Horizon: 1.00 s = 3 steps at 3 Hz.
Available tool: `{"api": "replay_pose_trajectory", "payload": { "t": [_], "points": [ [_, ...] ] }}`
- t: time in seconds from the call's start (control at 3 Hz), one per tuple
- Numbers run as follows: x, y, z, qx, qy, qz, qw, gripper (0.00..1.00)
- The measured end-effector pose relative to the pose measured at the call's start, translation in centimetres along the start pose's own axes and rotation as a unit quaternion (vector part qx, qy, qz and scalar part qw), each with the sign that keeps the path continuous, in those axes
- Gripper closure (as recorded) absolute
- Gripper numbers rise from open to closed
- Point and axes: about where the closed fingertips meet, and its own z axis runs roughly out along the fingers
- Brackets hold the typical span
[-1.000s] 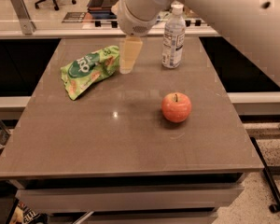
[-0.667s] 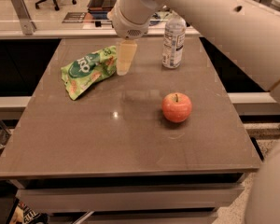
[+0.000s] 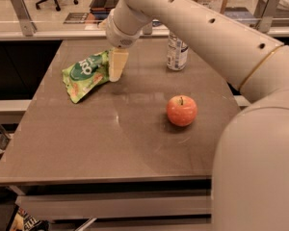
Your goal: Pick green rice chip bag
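The green rice chip bag (image 3: 83, 75) lies crumpled on the far left part of the brown table (image 3: 111, 143), its dark green oval logo facing up. My gripper (image 3: 116, 67) hangs down from the arm just above the bag's right edge and overlaps it in this view. I cannot tell whether it touches the bag.
A red apple (image 3: 181, 110) sits right of the table's middle. A water bottle (image 3: 176, 52) stands at the back, partly hidden by my arm. My arm and body fill the right side. A counter with glass panels runs behind the table.
My gripper has moved left and a little lower, from beside the bag to over its right edge. The bag, apple and bottle have not moved.
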Motion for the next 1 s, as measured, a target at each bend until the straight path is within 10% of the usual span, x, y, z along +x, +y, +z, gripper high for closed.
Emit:
{"api": "replay_pose_trajectory", "payload": {
  "t": [0.33,1.0],
  "points": [
    [-1.3,-0.3,2.8,-0.011,-0.027,-0.008,0.9995,0.00],
    [-2.3,0.6,5.5,-0.029,-0.055,-0.010,0.9980,0.41]
  ]
}}
